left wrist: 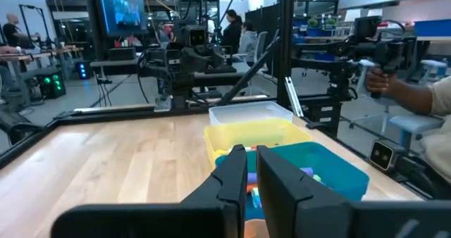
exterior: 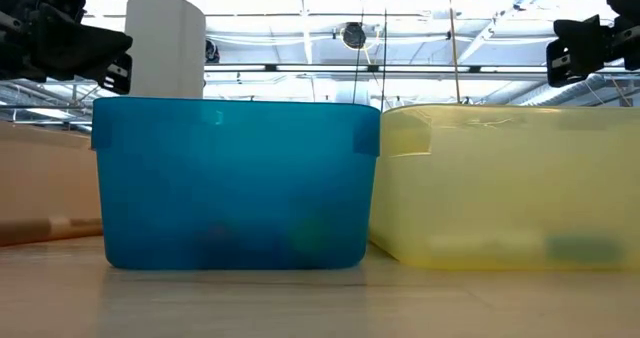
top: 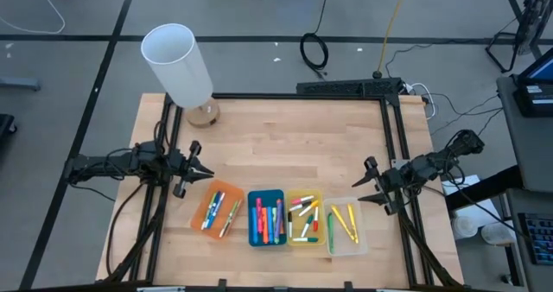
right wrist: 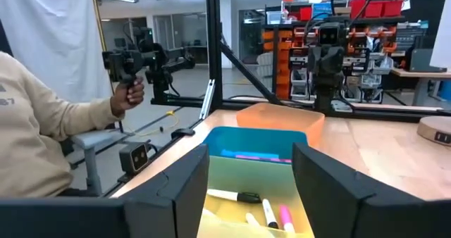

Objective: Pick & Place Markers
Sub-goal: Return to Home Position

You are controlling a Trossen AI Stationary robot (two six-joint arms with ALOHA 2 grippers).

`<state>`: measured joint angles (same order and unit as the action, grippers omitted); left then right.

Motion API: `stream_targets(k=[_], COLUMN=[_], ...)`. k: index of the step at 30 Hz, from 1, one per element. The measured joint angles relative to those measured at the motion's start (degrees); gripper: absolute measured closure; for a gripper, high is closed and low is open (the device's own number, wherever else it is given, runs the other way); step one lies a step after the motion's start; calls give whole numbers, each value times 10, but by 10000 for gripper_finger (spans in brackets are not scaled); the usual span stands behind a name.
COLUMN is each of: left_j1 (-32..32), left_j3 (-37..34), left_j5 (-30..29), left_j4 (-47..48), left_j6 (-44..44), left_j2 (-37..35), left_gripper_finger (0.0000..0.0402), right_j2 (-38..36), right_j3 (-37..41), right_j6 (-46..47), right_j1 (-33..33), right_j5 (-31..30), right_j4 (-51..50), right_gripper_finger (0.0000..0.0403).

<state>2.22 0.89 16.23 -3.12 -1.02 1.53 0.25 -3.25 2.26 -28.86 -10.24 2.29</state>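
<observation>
Wooden table (top: 285, 136), binned markers (top: 270, 219), left gripper (left wrist: 250, 153) together, right gripper (right wrist: 250, 153) apart, person (right wrist: 42, 125) in wrist views only

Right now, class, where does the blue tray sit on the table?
In the high view the blue tray is second from the left in the row of trays, between the orange tray and the yellow tray.

Overhead, table-level and wrist cameras all share the blue tray (exterior: 230, 168).

markers (exterior: 310, 236) blurred behind blue tray (exterior: 235, 158) wall, yellow tray (exterior: 500, 178) cut off at edge
</observation>
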Motion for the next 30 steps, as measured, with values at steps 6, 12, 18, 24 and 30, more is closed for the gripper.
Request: stream_targets(k=[6, 12, 18, 24, 30], left_j1=[0, 0, 0, 0, 0], left_j3=[0, 0, 0, 0, -1], left_j5=[0, 0, 0, -1, 1], left_j4=[0, -1, -1, -1, -4], left_j6=[-3, -46, -43, -43, -45], left_j2=[1, 1, 1, 1, 6], left_gripper_finger=[364, 364, 364, 364, 364], right_j2=[3, 3, 3, 3, 19], right_j3=[1, 2, 2, 2, 2], right_j6=[-4, -1, 0, 0, 0], right_j1=[0, 0, 0, 0, 0], right_j5=[0, -1, -1, -1, -2], right_j4=[-4, 0, 0, 0, 35], right_gripper_finger=[214, 213, 212, 214, 209])
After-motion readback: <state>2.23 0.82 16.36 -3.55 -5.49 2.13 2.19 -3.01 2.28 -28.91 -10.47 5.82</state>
